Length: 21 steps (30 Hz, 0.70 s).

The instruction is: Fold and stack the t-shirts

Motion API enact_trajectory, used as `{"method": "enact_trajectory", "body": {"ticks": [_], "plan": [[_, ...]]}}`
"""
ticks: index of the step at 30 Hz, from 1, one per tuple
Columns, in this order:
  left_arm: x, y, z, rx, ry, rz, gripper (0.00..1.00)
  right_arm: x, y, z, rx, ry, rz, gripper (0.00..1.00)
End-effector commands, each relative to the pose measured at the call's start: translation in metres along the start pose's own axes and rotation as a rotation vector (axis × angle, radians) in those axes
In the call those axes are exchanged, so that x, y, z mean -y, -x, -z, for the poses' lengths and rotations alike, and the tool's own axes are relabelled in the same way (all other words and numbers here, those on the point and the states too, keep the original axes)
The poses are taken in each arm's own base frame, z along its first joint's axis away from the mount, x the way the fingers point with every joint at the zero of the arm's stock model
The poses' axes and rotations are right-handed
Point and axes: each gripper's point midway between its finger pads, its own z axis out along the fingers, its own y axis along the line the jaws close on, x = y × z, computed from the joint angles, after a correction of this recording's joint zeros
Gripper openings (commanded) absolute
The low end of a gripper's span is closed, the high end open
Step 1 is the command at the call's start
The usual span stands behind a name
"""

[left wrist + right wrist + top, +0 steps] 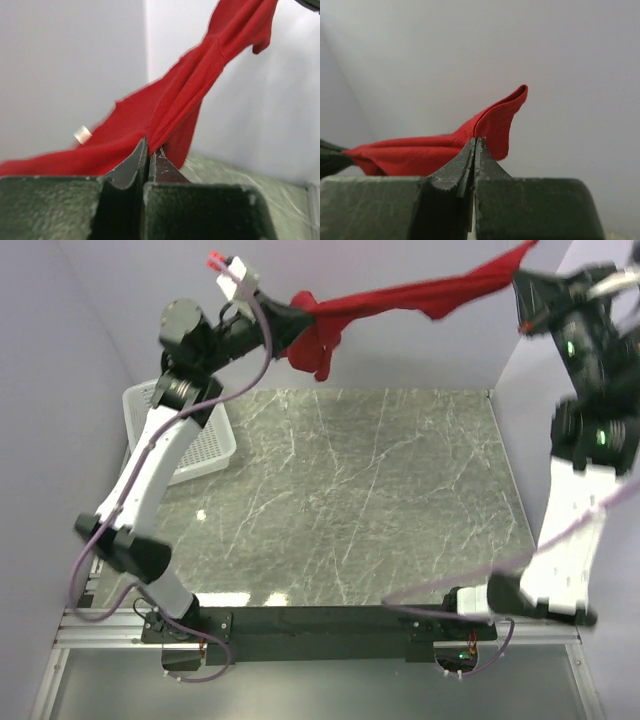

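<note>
One red t-shirt [400, 292] hangs stretched in the air above the far edge of the table, pulled into a band between both arms. My left gripper [300, 318] is shut on its left end, where a bunch of cloth droops down. In the left wrist view the t-shirt [180, 100] runs up and to the right from my left gripper [149, 145]. My right gripper [520, 278] is shut on the right end, high at the back right. The right wrist view shows the t-shirt [420, 152] pinched in my right gripper [476, 141], a red corner sticking up past the tips.
A white mesh basket [200, 435] stands at the left edge of the dark marbled table [350, 500]. Pale walls close in the left, back and right sides. A black rail [320, 625] with both arm bases runs along the near edge.
</note>
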Motion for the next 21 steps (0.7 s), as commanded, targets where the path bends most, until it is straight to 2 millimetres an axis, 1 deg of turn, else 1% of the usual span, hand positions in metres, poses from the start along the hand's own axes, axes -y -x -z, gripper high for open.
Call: {"method": "enact_trajectory", "body": {"ticks": [1,2,3,4,5,6,7,8,9,10,11,12,13,14,15,16,17,19,20,21], "plan": [[0.028,-0.012,0.03,-0.038,-0.072,-0.012,0.02,-0.012,0.003,0.047,0.038,0.004,0.105,0.0],[0.034,-0.027,0.038,-0.069,-0.081,0.005,0.02,-0.024,-0.002,0.068,0.026,0.02,0.13,0.0],[0.03,-0.082,0.046,-0.161,-0.076,0.091,0.03,-0.019,-0.025,0.075,-0.029,0.02,0.176,0.0],[0.036,-0.106,0.053,-0.207,-0.098,0.136,0.03,0.0,-0.078,0.082,-0.135,-0.011,0.146,0.0],[0.043,-0.127,0.059,-0.244,-0.105,0.173,0.03,-0.002,-0.089,0.103,-0.16,-0.039,0.167,0.0],[0.048,-0.176,0.072,-0.331,-0.097,0.245,0.03,0.006,-0.109,0.115,-0.209,-0.055,0.221,0.0],[0.054,-0.199,0.079,-0.38,-0.098,0.283,0.03,0.022,-0.157,0.131,-0.314,-0.078,0.218,0.0],[0.066,-0.222,0.082,-0.43,-0.106,0.305,0.03,0.017,-0.176,0.154,-0.374,-0.078,0.224,0.0],[0.075,-0.255,0.093,-0.498,-0.103,0.35,0.02,0.021,-0.198,0.169,-0.436,-0.072,0.261,0.0],[0.084,-0.271,0.098,-0.536,-0.113,0.372,0.02,0.025,-0.243,0.19,-0.541,-0.056,0.247,0.0],[0.101,-0.294,0.104,-0.604,-0.126,0.404,0.01,0.016,-0.252,0.211,-0.56,-0.021,0.294,0.0],[0.113,-0.316,0.114,-0.661,-0.13,0.436,0.01,0.013,-0.276,0.232,-0.636,0.032,0.353,0.0],[0.124,-0.329,0.12,-0.706,-0.148,0.443,0.01,0.013,-0.305,0.253,-0.702,0.057,0.357,0.0],[0.146,-0.346,0.13,-0.784,-0.18,0.476,0.01,0.006,-0.306,0.267,-0.694,0.088,0.425,0.0],[0.156,-0.361,0.142,-0.842,-0.176,0.496,0.01,0.002,-0.321,0.287,-0.754,0.142,0.479,0.0],[0.166,-0.369,0.15,-0.88,-0.186,0.511,0.01,0.001,-0.332,0.299,-0.788,0.158,0.489,0.0],[0.183,-0.382,0.165,-0.945,-0.208,0.538,0.01,-0.004,-0.34,0.316,-0.835,0.195,0.519,0.0],[0.195,-0.391,0.178,-0.993,-0.202,0.55,0.01,-0.009,-0.348,0.33,-0.889,0.238,0.523,0.0],[0.206,-0.396,0.188,-1.025,-0.209,0.572,0.01,-0.012,-0.353,0.339,-0.924,0.254,0.512,0.0],[0.208,-0.399,0.194,-1.045,-0.197,0.579,0.02,-0.011,-0.353,0.34,-0.927,0.261,0.521,0.0]]}}
